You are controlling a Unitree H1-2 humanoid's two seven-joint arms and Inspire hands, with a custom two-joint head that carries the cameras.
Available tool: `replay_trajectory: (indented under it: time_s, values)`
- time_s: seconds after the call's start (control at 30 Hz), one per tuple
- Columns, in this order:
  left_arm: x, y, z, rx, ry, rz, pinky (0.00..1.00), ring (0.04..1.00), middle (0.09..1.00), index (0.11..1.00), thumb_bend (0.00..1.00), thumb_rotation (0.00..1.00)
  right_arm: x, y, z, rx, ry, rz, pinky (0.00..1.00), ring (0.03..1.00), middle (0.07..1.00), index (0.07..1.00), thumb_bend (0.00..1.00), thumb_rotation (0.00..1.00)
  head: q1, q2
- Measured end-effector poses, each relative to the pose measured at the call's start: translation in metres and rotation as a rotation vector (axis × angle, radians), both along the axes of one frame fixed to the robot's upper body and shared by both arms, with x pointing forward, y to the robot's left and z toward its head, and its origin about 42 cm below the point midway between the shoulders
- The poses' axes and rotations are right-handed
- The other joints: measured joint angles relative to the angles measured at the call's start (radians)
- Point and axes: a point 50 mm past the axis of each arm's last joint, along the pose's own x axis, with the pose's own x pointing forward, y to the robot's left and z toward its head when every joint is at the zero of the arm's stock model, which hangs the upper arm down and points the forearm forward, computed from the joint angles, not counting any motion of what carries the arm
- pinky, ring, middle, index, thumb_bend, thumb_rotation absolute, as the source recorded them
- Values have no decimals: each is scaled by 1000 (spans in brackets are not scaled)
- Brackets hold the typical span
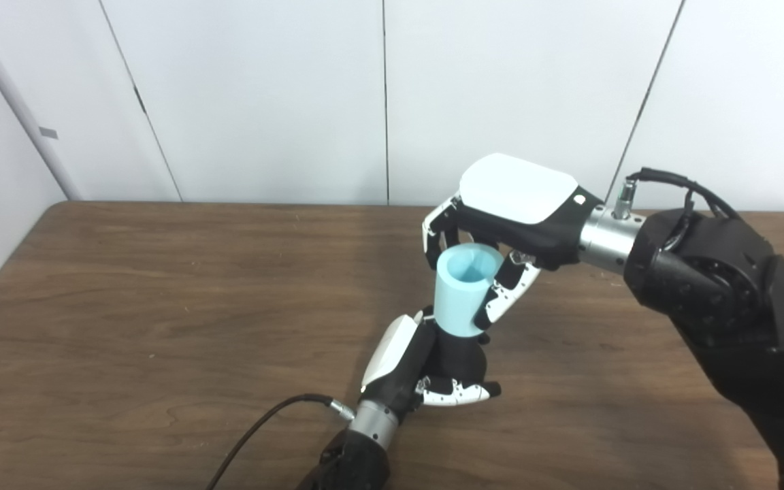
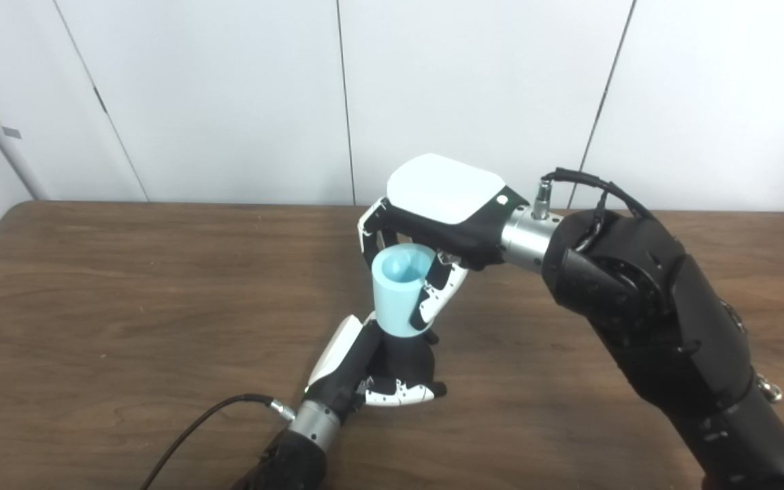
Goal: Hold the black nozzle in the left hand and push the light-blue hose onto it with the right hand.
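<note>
1. Left hand [image 1: 426,367]: down at table level, fingers wrapped around a dark object just under the hose; that object is the black nozzle [image 1: 456,354], mostly hidden by the fingers and showing only as a dark mass in the grip.
2. Light-blue hose [image 1: 463,289]: a short, thick-walled tube standing nearly upright, directly above the left hand and below the right palm. Its lower end meets the nozzle at the top of the left hand's grip; how far it sits over the nozzle cannot be told.
3. Hose interior: the upper end is open and faces up toward the right palm; the bore shows pale blue, with nothing visible inside it.
4. Right hand [image 1: 501,224]: reaching in from above, white back plate uppermost, fingers curled down on both sides of the hose and clasping it near its top.
5. Wooden table [image 1: 160,327]: brown surface beneath both hands.
6. Black cable [image 1: 263,425]: trails from the left wrist across the table.
</note>
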Motion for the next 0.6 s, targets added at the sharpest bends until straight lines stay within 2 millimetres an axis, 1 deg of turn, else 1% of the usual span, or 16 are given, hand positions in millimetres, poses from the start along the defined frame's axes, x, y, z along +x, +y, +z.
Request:
replay_trajectory:
  time_s: [0.2,0.37,0.5,0.6]
  values:
    - [0,0,0,0,0,1,1000,839,779,488,511,71,1,0,-1,-13,-15,-7,277,359,445,508,527,0,0,2]
    - [0,0,0,0,0,1,1000,839,779,488,511,71,2,0,-1,-15,-17,-12,282,352,436,511,527,0,-2,2]
    - [0,0,0,0,-1,1,1000,839,779,488,511,71,2,-1,-1,-13,-12,-19,222,299,407,511,524,0,0,5]
    - [0,0,0,0,-1,1,1000,839,778,488,511,71,2,-1,-2,-12,-10,-20,208,288,402,510,524,0,0,5]
